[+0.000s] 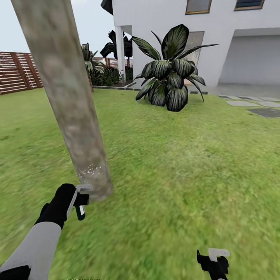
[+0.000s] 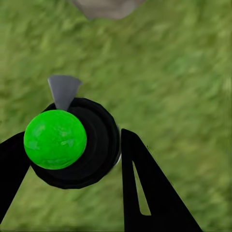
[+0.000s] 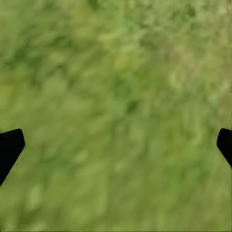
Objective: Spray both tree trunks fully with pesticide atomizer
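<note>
The left gripper (image 1: 79, 200) grips the atomizer (image 2: 77, 143), its two black fingers (image 2: 150, 188) closed against the round dark body on either side. The bottle's top shows bright green between them, and a grey nozzle points away from the fingertips toward the trunk (image 1: 70, 105). The trunk base stands just beyond the fingertips, close but not touching as far as can be seen. Whitish specks (image 1: 93, 170) dot the bark low down. The right gripper (image 1: 214, 260) hangs over the grass (image 3: 116, 106), fingers spread wide with nothing between them.
</note>
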Available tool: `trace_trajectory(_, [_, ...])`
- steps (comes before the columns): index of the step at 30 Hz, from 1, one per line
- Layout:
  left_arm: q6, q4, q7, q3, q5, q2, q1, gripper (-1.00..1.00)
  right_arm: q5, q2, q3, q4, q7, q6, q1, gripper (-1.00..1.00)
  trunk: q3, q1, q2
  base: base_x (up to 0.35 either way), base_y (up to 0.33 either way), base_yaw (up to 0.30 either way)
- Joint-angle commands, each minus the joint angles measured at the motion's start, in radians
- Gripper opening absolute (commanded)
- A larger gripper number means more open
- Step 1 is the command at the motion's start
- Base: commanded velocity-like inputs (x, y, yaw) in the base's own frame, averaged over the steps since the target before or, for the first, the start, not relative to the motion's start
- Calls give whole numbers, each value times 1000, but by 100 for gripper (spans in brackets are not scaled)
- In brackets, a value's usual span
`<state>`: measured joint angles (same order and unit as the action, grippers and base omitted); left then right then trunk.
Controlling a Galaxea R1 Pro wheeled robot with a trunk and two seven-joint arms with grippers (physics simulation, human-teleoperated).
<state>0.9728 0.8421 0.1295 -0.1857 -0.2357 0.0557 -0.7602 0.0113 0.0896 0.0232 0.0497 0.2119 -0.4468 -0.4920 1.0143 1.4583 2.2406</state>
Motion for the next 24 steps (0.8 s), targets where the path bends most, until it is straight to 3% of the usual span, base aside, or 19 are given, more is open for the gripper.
trace_trajectory(1, [3, 0, 10, -3, -11, -1, -1, -100, 1, 0, 3, -1, 3, -3, 0, 100, 1, 0, 0, 14, -10, 277])
trace_trajectory(8, [1, -23, 10, -2, -13, -2, -1, -100, 1, 0, 3, -1, 3, -3, 0, 100, 1, 0, 0, 13, -8, 229])
trace_trajectory(16, [-1, -47, 10, -1, -15, -7, -1, -100, 1, 1, 1, -1, 3, -3, 0, 100, 1, 0, 0, 140, -205, 10])
trace_trajectory(24, [-9, -49, 9, -3, -16, -4, -1, -100, 1, 1, 1, -1, 3, -3, 0, 100, 1, 0, 0, 12, -270, 0])
